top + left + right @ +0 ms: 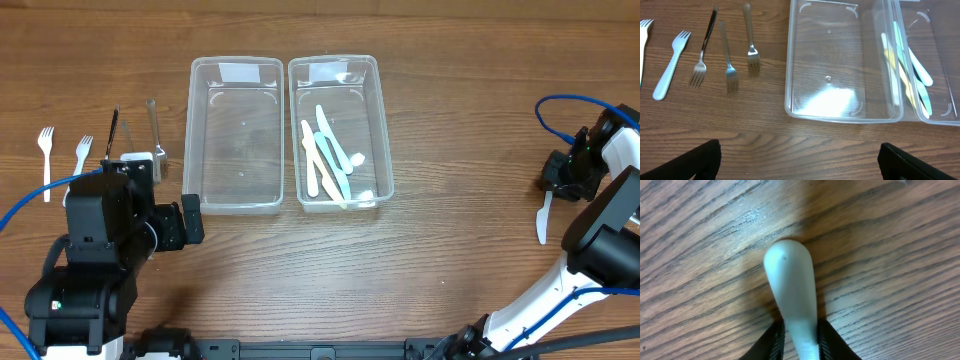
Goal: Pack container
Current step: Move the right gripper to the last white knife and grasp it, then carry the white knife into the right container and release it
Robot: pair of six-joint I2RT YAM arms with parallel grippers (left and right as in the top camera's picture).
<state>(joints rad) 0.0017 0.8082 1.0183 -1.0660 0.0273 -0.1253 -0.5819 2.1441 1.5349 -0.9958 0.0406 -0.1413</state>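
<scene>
Left claw (190,215) (800,167): fingers (690,162) spread wide apart, gripping nothing, well above the wooden surface (450,290).

Straight ahead of this claw, just past the fingertips: clear tub (236,135) (840,112), long side running away from the claw.

Ahead and to the right of it: second tub (340,130) (940,117), side by side with the first, contact between the two not discernible. Inside, loose plastic cutlery (330,165) (921,75) in white, pale blue and yellowish tones, lying roughly lengthwise on the tub floor.

Ahead and to the left of the same claw, flat on the surface: three metal forks (155,125) (727,57), tines toward the claw, the rightmost near the clear tub's wall. Further left: two white plastic forks (83,155) (671,65), tines pointing away.

Right claw (562,180) (800,347): well apart from both tubs, out past the second one, fingers (771,347) closing around a white plastic piece (543,222) (790,280), not yet clamped. Rounded end of the piece projecting ahead of the fingertips, close against the wood grain; touching or just above, not discernible. Kind of utensil not discernible either.
</scene>
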